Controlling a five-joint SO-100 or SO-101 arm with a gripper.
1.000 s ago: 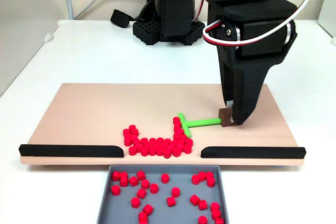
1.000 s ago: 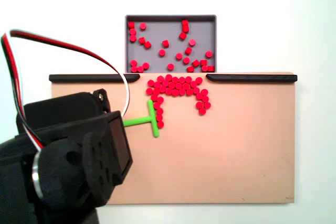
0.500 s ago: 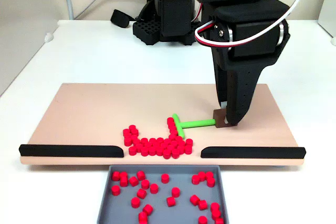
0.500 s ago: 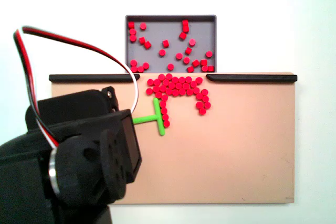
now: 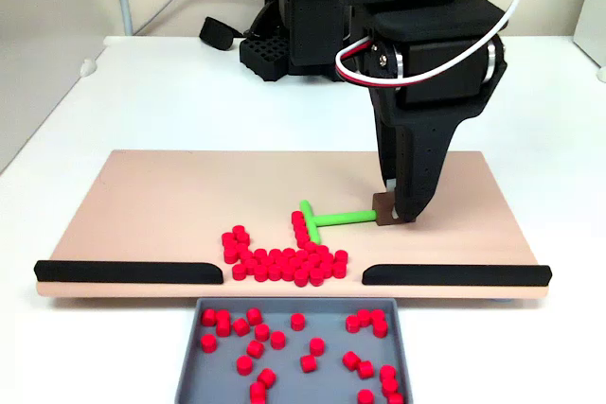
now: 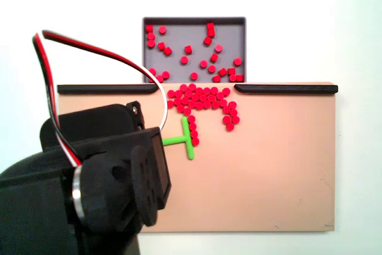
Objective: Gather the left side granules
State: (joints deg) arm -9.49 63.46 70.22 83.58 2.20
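The fingers [image 5: 391, 216] are closed on the brown end block of the green T-shaped pusher [image 5: 327, 219], tips down on the tan board [image 5: 161, 201]. The pusher's crossbar touches the granules [image 5: 284, 260], which lie heaped on the board by the gap between the two black strips [image 5: 128, 272] along its near edge. More red granules lie scattered in the grey tray [image 5: 294, 314] on the white counter [image 5: 180, 92], just beyond that gap.
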